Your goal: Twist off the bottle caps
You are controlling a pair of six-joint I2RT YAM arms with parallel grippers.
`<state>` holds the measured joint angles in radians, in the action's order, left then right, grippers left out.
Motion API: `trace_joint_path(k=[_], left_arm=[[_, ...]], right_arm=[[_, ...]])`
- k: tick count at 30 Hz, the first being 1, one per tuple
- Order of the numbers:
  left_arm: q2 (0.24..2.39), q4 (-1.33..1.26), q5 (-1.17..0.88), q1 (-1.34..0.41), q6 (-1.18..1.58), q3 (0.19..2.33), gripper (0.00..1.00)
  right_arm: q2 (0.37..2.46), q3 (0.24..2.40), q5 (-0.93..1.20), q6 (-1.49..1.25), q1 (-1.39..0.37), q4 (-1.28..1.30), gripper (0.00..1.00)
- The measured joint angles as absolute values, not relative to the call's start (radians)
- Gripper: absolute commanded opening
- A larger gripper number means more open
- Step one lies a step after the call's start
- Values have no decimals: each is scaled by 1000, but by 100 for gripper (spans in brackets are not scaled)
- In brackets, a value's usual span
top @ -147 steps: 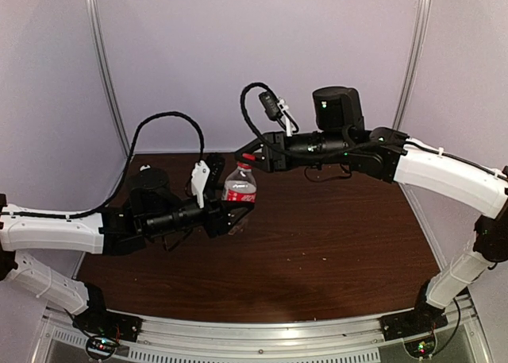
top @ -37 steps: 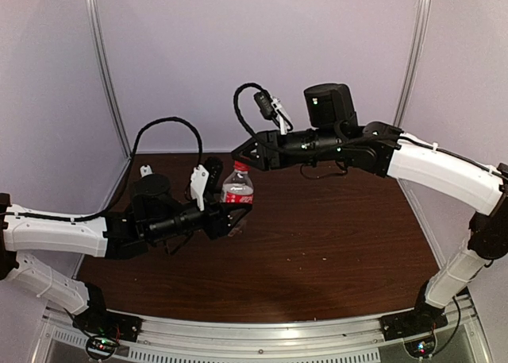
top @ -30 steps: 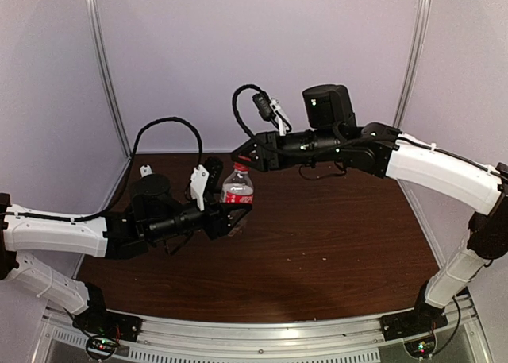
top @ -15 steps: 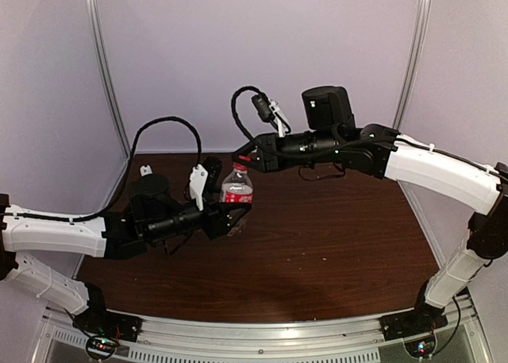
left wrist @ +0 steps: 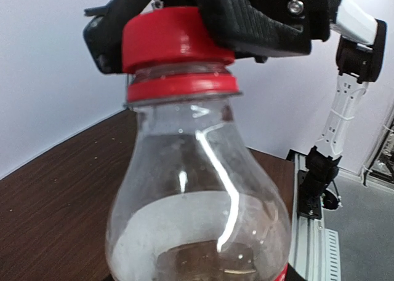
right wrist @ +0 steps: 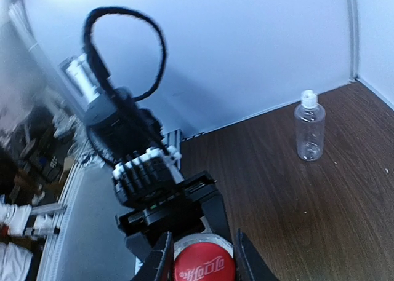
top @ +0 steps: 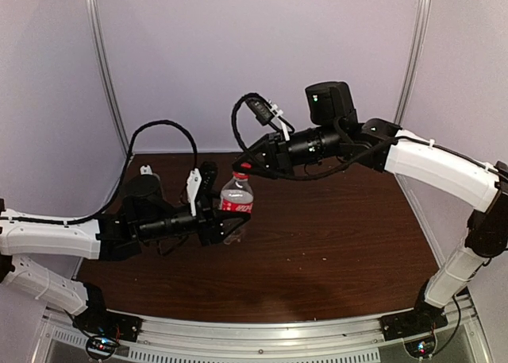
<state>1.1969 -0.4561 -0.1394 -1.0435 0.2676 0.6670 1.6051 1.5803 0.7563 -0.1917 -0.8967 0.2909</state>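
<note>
**Top camera.** Dark brown wood-grain table (top: pixel 341 244) with a few pale specks. Pale lilac walls (top: pixel 262 53) box it in, with a metal post (top: pixel 103 69) at each back corner. An aluminium rail (top: pixel 262 331) runs along the near edge. The labelled bottle (top: pixel 235 208) is left of centre, toward the back. My left gripper (top: pixel 226 220) comes in from the left, clamped round the bottle's body. I cannot tell whether the base touches the wood. My right gripper (top: pixel 243 171) reaches in from the right, onto the red cap (top: pixel 244 175).

**Left wrist.** The bottle's clear shoulder fills the frame, streaked with glare. The red cap sits on the neck, just above the red ring. The right gripper's black fingers (left wrist: pixel 258 23) press it from both sides. My own fingers don't show here. Behind are brown table, white wall, and rail at the right.

**Right wrist.** Looking down on the cap top, which has white lettering. One finger touches each side: jaws narrow, holding the cap. Well apart, near the back wall, the plain bottle (right wrist: pixel 309 136) stands upright on the wood with its white cap (right wrist: pixel 308 98) on.
</note>
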Motion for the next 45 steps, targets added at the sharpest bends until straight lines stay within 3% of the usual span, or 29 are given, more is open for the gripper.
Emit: trace_joint_path(k=[9,15,17,24,29,45], left_arm=[[1189,-591,-486,-1032,326,619,36],[1205,-611,-553,-1032,342,617,36],[1208,-614,-556,-1032,342,617,36],[1211,-612,-527,-1037,323,617,36],[1209,-612,-488,-1044,304,617,36],[1203,-495,-231,-1047,264,686,36]], right_arm=[[1695,1757,1159,213,-879,556,28],[1701,1763,1216,281,-879,602,33],[1697,1755,1215,273,-879,595,39],[1648,1648,1102,144,-889,473,68],[1588,1556,1019,42,-889,377,81],[1456,1509,564,-327,-913,264,79]])
